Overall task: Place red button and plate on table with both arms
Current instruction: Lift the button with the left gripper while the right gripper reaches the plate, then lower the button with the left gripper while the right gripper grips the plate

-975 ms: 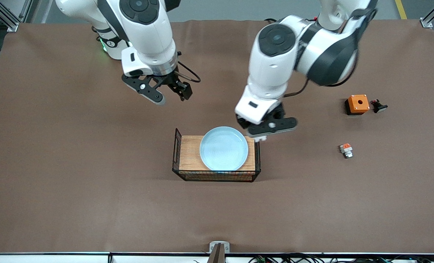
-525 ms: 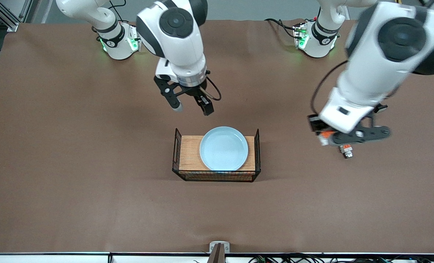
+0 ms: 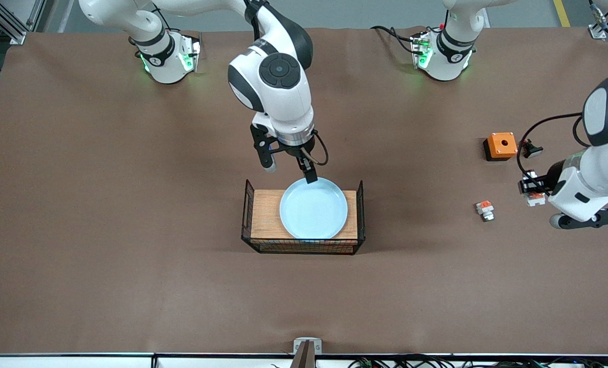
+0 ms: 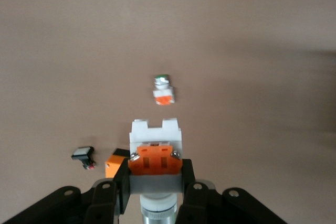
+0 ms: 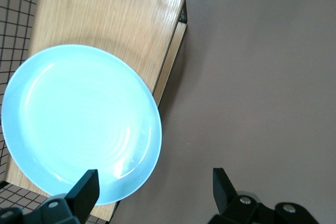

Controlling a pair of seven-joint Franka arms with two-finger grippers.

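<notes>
The red button is being gripped in the left gripper, its white body and orange patch clamped between the two black fingers. In the front view the same red button is being carried in the air over the tabletop at the left arm's end, just beside the left gripper; how high it is being held is hard to judge from here.

Below it on the brown sheet a smaller white-orange piece is lying, near an orange box and a small dark capped part, both farther from the front camera.

The plate is lying on the wooden board, which is framed by a black wire mesh near the middle of the tabletop. The right gripper is being held spread open over the plate's rim, on the side toward the robots' bases. In the right wrist view the plate is seen overhanging the board's edge, with one finger over its rim and the other over bare tabletop.
</notes>
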